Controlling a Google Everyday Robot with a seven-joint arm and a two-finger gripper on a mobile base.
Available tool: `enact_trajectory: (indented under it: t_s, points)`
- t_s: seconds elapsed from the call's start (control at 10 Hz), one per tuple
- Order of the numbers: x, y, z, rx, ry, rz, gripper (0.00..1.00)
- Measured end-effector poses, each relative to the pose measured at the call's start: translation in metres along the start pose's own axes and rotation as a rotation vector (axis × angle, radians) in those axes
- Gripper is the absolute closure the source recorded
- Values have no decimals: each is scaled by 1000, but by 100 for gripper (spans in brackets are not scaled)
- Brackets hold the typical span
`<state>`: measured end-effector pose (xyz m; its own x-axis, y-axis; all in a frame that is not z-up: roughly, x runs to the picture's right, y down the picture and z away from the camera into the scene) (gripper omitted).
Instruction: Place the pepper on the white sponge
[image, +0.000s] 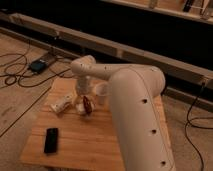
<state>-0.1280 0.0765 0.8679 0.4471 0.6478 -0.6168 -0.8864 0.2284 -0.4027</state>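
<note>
The pepper, small, dark red-brown and glossy, is right at the tip of my gripper, over the middle of the wooden table. The white sponge, a small off-white soft block, lies just to the pepper's left and partly under it, touching or nearly touching it. My gripper points down from the white arm, which reaches in from the lower right. The gripper is open and does not hold the pepper.
A longer white block with dark specks lies left of the sponge. A white cup stands just right of the gripper. A black flat phone lies near the table's front left. Cables and a dark box are on the floor at left.
</note>
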Motion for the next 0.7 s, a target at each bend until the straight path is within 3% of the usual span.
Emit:
enact_trajectory:
  t_s: [0.3, 0.6, 0.7]
  points:
    - [5, 17, -35, -47, -59, -64, 20]
    - [8, 4, -69, -10, -129, -81, 20]
    - [9, 0, -72, -5, -134, -77, 20]
